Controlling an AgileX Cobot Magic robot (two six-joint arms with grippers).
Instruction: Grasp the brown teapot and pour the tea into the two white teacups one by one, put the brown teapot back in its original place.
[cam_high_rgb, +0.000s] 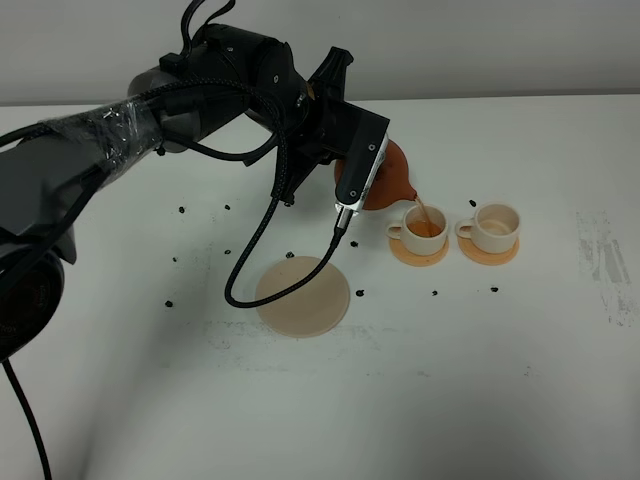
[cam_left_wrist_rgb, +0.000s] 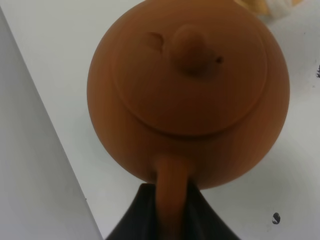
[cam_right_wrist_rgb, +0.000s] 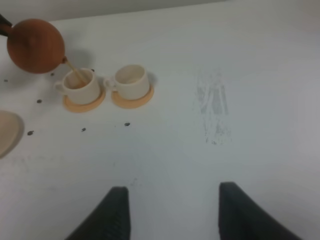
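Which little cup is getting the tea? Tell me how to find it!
Look at the big white table and find the brown teapot tipped in the air. Under its spout is a white cup on an orange coaster. Brown tea is streaming into it, while the matching cup beside it, farther from the teapot, looks empty.

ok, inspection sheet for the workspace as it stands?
Surface: white table, scuffed patch at right.
Job's things: teapot tilted, pouring into left cup; right cup looks empty; beige coaster bare.
Clutter: orange coasters under cups; dark specks scattered.
Grippers: left claw shut on teapot handle; right claw open, holding nothing.
Cables: black cable droops from left arm to table.
Surroundings: plain wall; nothing else seen.
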